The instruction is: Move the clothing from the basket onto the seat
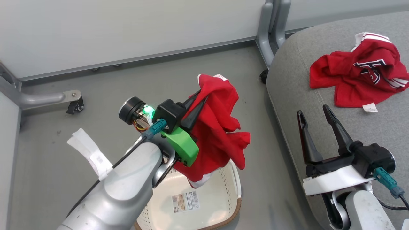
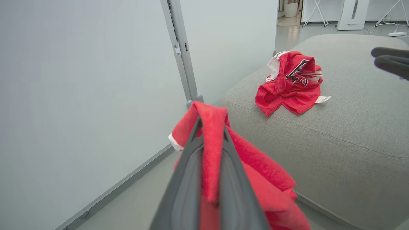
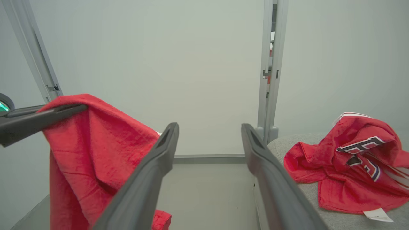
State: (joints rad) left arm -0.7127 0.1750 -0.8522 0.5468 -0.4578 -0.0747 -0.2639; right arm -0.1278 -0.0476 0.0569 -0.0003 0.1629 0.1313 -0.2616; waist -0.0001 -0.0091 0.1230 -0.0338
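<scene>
My left gripper (image 1: pixel 201 95) is shut on a red garment (image 1: pixel 217 127) that hangs from its fingers above the cream basket (image 1: pixel 235 188), its lower edge dangling just over the rim. In the left wrist view the red cloth (image 2: pixel 211 153) is pinched between the two fingers. A second red garment (image 1: pixel 359 73) with a navy-and-white letter logo and a white tag lies crumpled on the grey seat (image 1: pixel 297 83). My right gripper (image 1: pixel 314 110) stands open over the seat's near edge, nothing between its fingers (image 3: pixel 153 166). The logo garment (image 3: pixel 351 169) lies to its right.
Grey partition panels with metal posts (image 1: pixel 271 25) and a castor (image 1: pixel 75 107) bound the floor behind. A white strip of tape (image 1: pixel 91 153) hangs from my left forearm. The basket holds a barcode sticker (image 1: pixel 185 202).
</scene>
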